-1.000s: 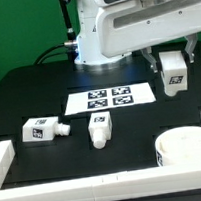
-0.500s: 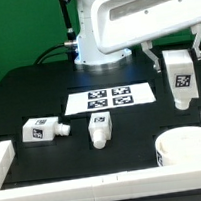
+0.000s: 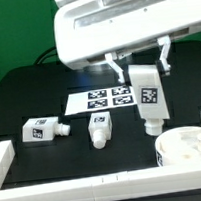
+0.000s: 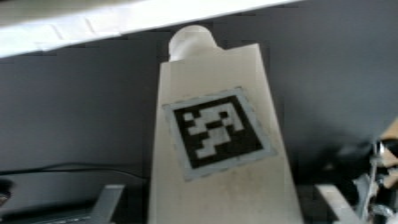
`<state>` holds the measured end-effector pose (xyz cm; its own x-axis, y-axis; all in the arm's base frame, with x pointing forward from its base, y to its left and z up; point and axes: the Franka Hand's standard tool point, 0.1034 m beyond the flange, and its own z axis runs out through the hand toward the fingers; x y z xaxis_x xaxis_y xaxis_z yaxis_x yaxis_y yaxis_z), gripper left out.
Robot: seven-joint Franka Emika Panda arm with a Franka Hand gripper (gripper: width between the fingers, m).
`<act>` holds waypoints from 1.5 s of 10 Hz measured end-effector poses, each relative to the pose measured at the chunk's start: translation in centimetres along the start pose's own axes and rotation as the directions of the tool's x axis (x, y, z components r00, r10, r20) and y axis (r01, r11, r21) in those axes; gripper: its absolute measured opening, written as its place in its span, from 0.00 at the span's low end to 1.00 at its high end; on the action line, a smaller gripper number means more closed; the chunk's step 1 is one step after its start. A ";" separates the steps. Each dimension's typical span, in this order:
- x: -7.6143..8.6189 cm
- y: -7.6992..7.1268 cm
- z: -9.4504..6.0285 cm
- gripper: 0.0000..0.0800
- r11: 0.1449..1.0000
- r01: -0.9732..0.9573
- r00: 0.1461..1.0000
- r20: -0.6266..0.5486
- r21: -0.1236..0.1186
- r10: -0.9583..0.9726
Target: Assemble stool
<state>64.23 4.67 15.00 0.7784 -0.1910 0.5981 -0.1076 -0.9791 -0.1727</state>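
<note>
Our gripper [image 3: 141, 72] clamps the top of one leg [image 3: 148, 101], hanging it upright, narrow end down, close by the seat [image 3: 189, 147], probably to plug into it, well apart from two spare legs [image 3: 41, 129].

I see the arm [image 3: 111, 27] as a broad white casing with rounded corners, smooth panels and a grey, shaded underside. Smaller white segments of the same finish sit above it. The gripper [image 3: 141, 72] beneath has two thin light grey fingers [image 3: 114, 67], one at each side.
</note>
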 end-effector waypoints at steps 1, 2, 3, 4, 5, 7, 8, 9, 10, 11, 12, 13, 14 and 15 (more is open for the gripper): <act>-0.2 -0.4 0.1 0.40 1.000 0.010 1.000 0.005 0.003 -0.010; -0.2 -0.1 0.1 0.40 1.000 0.007 1.000 0.004 0.000 -0.007; -0.3 -0.1 0.1 0.40 1.000 0.006 1.000 0.007 0.001 -0.006; -0.3 -0.1 0.8 0.40 1.000 -0.012 0.999 0.033 0.013 0.012; 0.0 -0.2 1.4 0.40 1.000 -0.020 0.999 0.044 0.022 0.019; -0.1 0.7 1.8 0.40 0.999 -0.036 0.998 0.051 0.018 0.035; -0.2 0.7 1.8 0.40 0.999 -0.035 0.998 0.052 0.019 0.034; -0.2 0.7 1.8 0.40 0.999 -0.035 0.998 0.052 0.018 0.034; -0.4 0.9 1.8 0.40 0.999 -0.040 0.998 0.057 0.018 0.039; -1.2 1.2 1.8 0.40 0.998 -0.056 0.996 0.070 0.022 0.054; -1.9 0.7 1.8 0.40 0.998 -0.060 0.995 0.076 0.033 0.057; -2.4 0.4 1.9 0.40 0.997 -0.063 0.995 0.078 0.038 0.060; -2.8 0.4 2.2 0.40 0.997 -0.064 0.995 0.085 0.039 0.060; -3.1 -0.1 2.3 0.40 0.997 -0.060 0.994 0.090 0.043 0.056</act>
<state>63.24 5.48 11.33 0.8239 -0.2379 0.5143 -0.1271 -0.9621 -0.2414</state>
